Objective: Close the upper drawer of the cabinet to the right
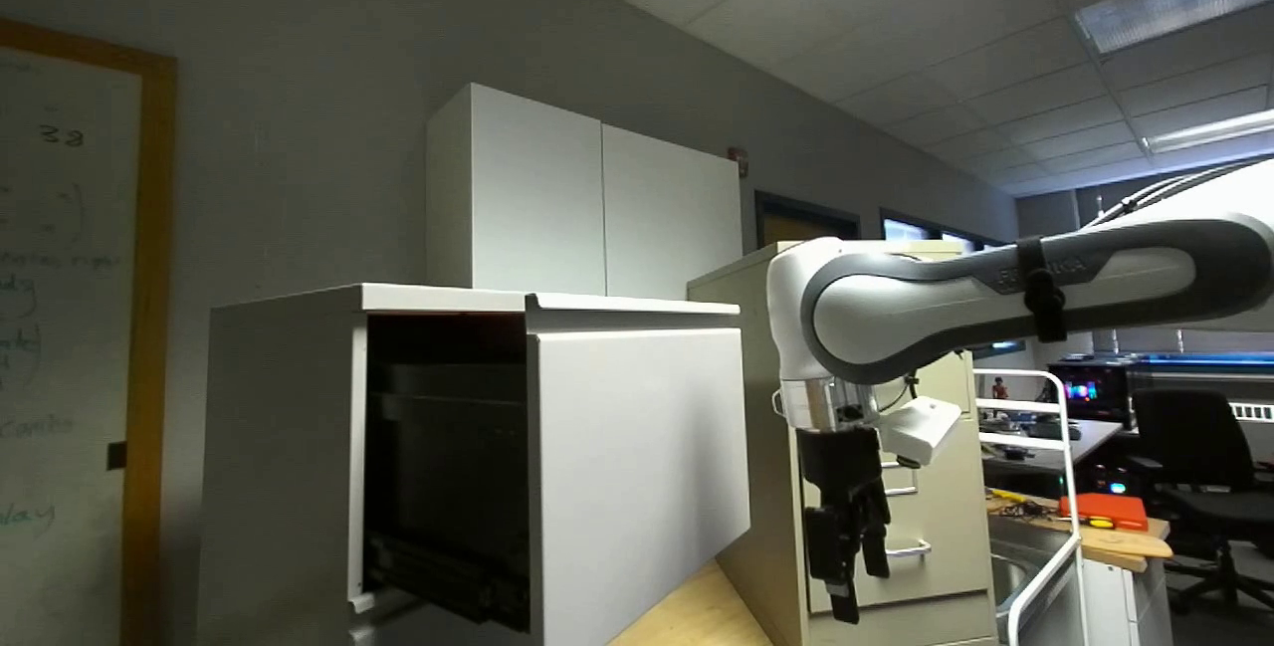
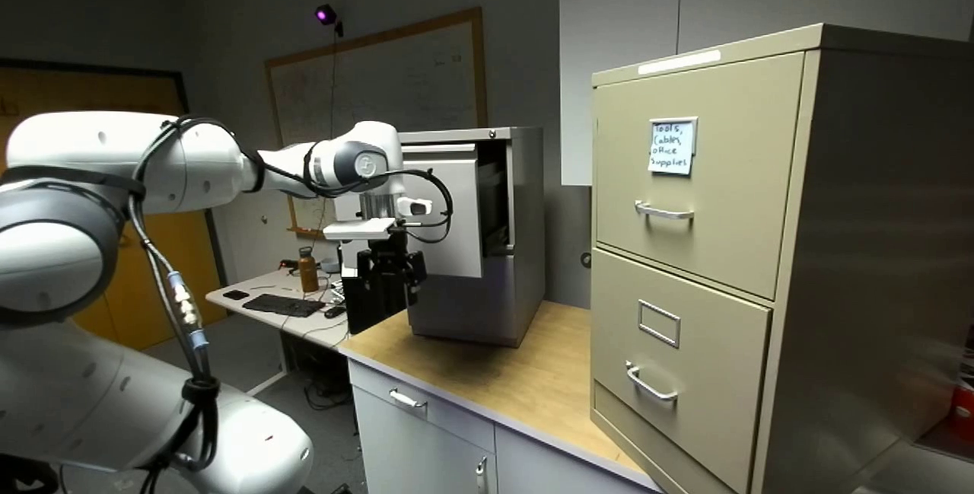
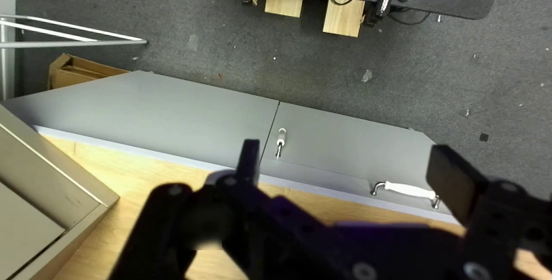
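The upper drawer (image 1: 642, 457) is pulled out of the pale-grey cabinet (image 1: 279, 447), and its dark inside shows at the side. In an exterior view, the drawer front (image 2: 450, 212) sticks out above the plain lower front of the cabinet (image 2: 475, 304). My gripper (image 1: 862, 594) points down in front of the drawer's flat front panel, and a gap shows between them. In an exterior view, the gripper (image 2: 392, 288) overlaps the drawer front's lower part. In the wrist view, the gripper's fingers (image 3: 347, 146) are wide apart with nothing between them. Drawer and cabinet are out of the wrist view.
A beige filing cabinet (image 2: 692, 174) with handles stands on one side of the wooden counter (image 2: 533, 372). The counter's base unit has protruding handles (image 3: 409, 190). A white cupboard (image 1: 537, 198) hangs on the wall. A desk (image 2: 259, 288) holds a keyboard and bottle.
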`<action>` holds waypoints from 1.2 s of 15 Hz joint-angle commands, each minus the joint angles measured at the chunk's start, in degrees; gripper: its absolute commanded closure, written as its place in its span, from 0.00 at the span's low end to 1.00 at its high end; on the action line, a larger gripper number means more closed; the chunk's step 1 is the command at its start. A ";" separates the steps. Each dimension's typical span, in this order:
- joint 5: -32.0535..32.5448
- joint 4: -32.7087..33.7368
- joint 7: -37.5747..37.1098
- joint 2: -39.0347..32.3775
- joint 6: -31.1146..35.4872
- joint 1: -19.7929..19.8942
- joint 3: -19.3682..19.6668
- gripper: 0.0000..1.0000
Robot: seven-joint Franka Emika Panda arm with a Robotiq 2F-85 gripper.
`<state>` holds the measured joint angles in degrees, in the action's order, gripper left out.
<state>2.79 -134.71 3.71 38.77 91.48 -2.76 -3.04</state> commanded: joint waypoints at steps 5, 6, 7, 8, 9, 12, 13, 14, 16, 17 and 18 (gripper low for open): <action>0.56 2.29 -0.49 -0.66 1.37 -1.16 -0.88 0.00; 0.82 3.07 -0.45 -0.84 1.62 -1.41 -1.25 0.00; 0.91 4.13 -0.56 -1.19 1.99 -1.60 -1.63 0.00; 1.04 5.25 -0.67 -1.48 2.68 -1.78 -2.07 0.00; 1.20 6.12 -0.62 -1.59 3.47 -1.98 -2.43 0.00; 2.32 9.24 -0.85 -1.89 5.83 -2.19 -3.73 0.31; 2.71 10.13 -0.98 -1.97 6.95 -2.16 -4.07 0.41; 3.02 10.60 -0.96 -1.91 9.40 -2.19 -4.24 0.48; 3.17 11.79 -1.03 -2.39 13.71 -2.20 -4.37 0.65; 3.00 12.21 -1.09 -2.67 16.06 -2.25 -4.31 0.71; 2.61 12.79 -0.91 -3.06 17.91 -2.40 -4.15 0.78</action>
<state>4.71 -125.12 3.57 37.84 105.65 -4.68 -7.13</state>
